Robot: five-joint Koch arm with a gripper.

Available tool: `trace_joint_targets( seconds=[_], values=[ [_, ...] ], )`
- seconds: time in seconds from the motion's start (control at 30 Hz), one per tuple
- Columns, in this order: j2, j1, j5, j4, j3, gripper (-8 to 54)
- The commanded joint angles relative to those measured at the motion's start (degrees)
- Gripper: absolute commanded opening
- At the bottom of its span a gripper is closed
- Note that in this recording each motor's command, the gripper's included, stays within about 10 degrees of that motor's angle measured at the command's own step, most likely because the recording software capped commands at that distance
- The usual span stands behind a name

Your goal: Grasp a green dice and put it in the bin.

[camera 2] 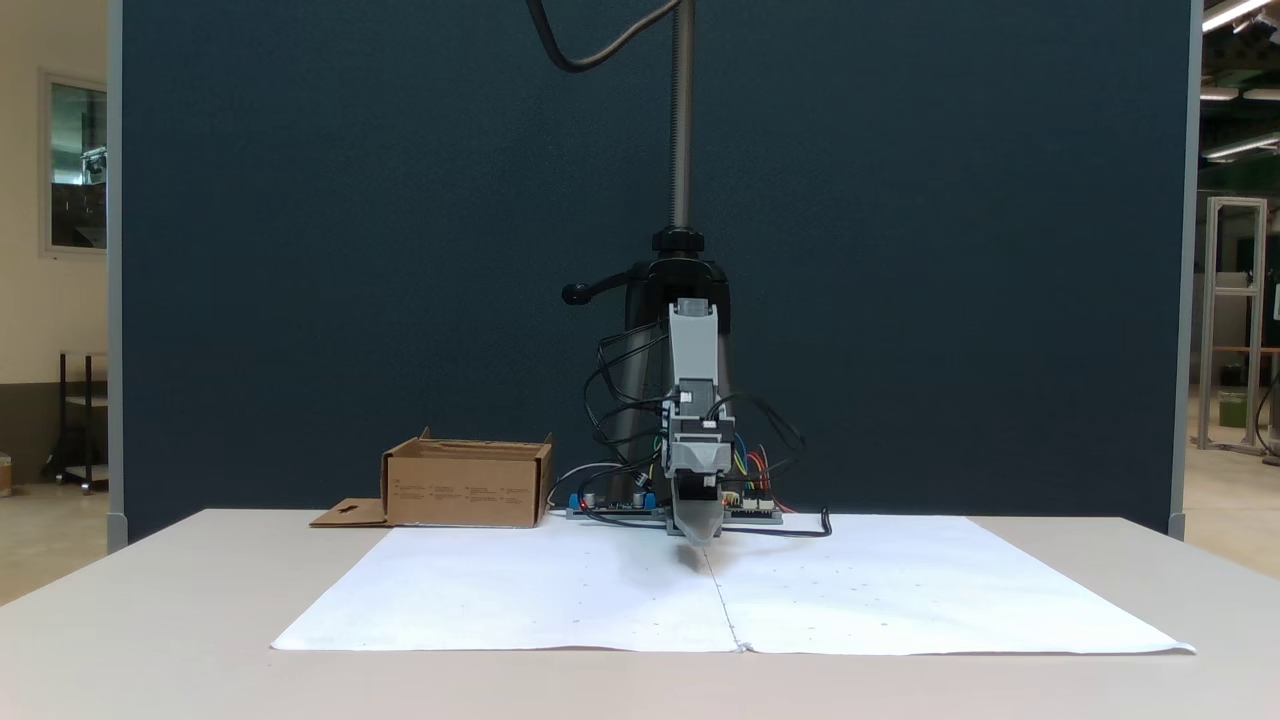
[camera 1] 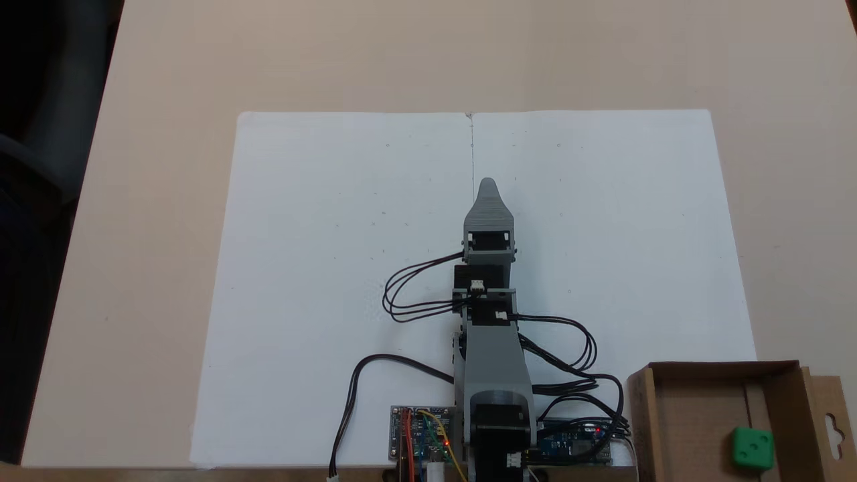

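The green dice [camera 1: 752, 447] lies inside the bin [camera 1: 722, 368], a brown cardboard box at the lower right of a fixed view. The front-facing fixed view has the bin [camera 2: 465, 487] at the left on the table, its walls hiding the inside. My gripper [camera 1: 487, 182] points out over the middle of the white paper, far from the bin and holding nothing that I can see. From the front, the gripper [camera 2: 697, 535] hangs just above the paper. One jaw lies behind the other, so only one tip shows.
White paper sheets [camera 1: 321, 268] cover the table's middle. Circuit boards [camera 1: 420, 434] and black cables [camera 1: 415, 288] sit at my base. The bin's flap [camera 1: 830, 422] with a hang-hole sticks out sideways. A dark partition [camera 2: 300, 250] stands behind the table.
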Motion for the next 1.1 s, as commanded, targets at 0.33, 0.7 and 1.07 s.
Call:
trace_joint_targets(
  seconds=[0.33, 0.7, 1.07],
  values=[
    [6.9, 0.7, -3.6, -23.7, 5.6, 43.3],
    [6.9, 0.5, -3.5, -42.1, 5.6, 43.4],
    [6.8, 0.7, -3.4, -43.2, 5.6, 43.5]
  ],
)
